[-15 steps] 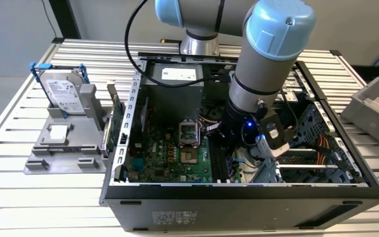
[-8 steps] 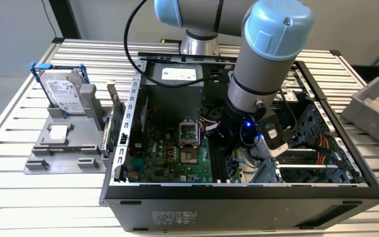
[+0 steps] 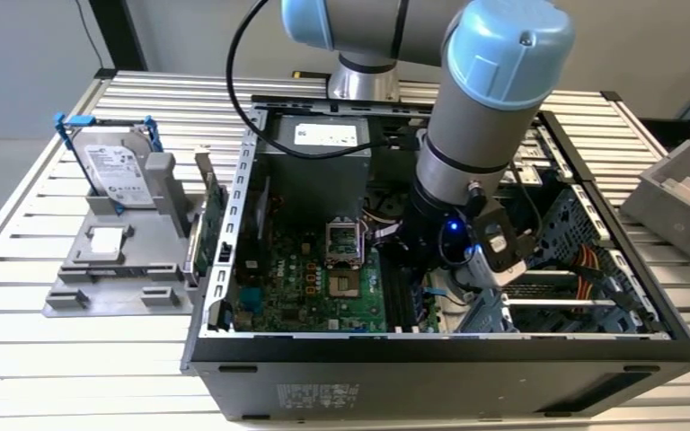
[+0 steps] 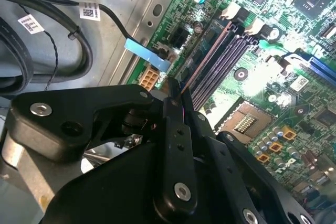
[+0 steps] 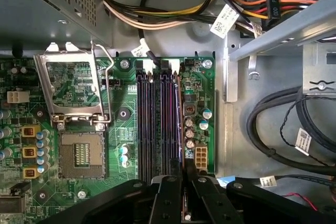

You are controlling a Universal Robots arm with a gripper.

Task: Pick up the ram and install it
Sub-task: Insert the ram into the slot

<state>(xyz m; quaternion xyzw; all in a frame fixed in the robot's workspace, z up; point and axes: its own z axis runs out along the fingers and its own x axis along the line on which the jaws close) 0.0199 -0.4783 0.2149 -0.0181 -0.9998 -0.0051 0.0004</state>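
The ram [image 5: 180, 119] is a thin stick seen edge-on, standing along the memory slot nearest the motherboard's edge. In the second wrist view the ram [image 4: 205, 51] runs out from between the black fingers toward the white slot clips. My gripper [image 5: 182, 174] is shut on the stick's near end, with the fingertips [image 4: 173, 103] pressed against its sides. The other dark memory slots [image 5: 155, 124] lie beside it with nothing in them. In the exterior view my gripper [image 3: 415, 269] reaches down inside the open computer case [image 3: 441, 359], over the slots [image 3: 395, 296]. Whether the stick is seated I cannot tell.
The open CPU socket [image 5: 81, 153] with its raised metal frame [image 5: 73, 85] lies beside the slots. Thick black cables [image 5: 273, 124] and a wire bundle [image 5: 173, 17] crowd the case wall. A hard drive [image 3: 118, 166] stands on a grey holder [image 3: 111, 269] at the exterior view's left.
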